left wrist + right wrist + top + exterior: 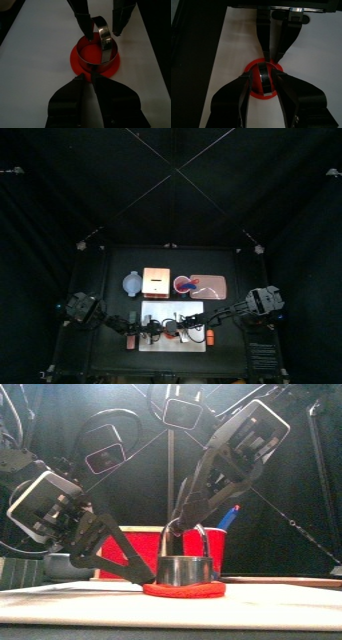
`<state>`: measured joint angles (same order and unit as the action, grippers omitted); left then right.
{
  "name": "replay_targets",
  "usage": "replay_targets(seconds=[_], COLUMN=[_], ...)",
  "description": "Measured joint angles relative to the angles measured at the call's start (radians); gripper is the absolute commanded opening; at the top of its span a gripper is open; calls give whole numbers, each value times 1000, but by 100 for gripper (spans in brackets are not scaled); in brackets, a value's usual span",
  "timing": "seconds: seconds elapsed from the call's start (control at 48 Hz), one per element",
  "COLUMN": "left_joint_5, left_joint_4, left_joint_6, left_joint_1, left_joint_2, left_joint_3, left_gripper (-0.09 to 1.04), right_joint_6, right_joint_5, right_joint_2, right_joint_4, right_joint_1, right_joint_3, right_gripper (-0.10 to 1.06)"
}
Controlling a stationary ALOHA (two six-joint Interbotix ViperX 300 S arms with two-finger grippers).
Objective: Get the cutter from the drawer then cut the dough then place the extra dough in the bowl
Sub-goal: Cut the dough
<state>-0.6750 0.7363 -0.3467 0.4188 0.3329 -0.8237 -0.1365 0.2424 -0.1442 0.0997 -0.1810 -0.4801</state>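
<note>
On the worktop's front-edge board (287, 606), right jaws are open around the cutter's handle and left jaws press shut against the dough (187, 591) rim; sticking dough could lift with the cutter.

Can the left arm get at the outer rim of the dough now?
Probably yes: the left tool rests at the rim of the dough; the cutter, with the right tool open around its handle, covers only the middle.
</note>
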Motion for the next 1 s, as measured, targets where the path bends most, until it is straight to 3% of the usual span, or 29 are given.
replay_targets(seconds=[0.229,0.5,0.792,1.0], left_joint_5=[2,2,2,0], left_joint_4=[2,3,3,3], left_joint_6=[0,2,2,0], left_joint_1=[-2,-3,-2,-5], left_joint_2=[3,6,11,17], left_joint_3=[2,2,6,9], left_gripper=[63,63,63,63], right_joint_6=[2,2,-3,2], right_joint_5=[87,126,163,178], right_joint_2=[-32,-32,-32,-31], right_joint_4=[-46,-52,-69,-74], right_joint_1=[-2,-3,-2,-3], right_joint_3=[40,67,77,92], right_gripper=[73,72,49,46])
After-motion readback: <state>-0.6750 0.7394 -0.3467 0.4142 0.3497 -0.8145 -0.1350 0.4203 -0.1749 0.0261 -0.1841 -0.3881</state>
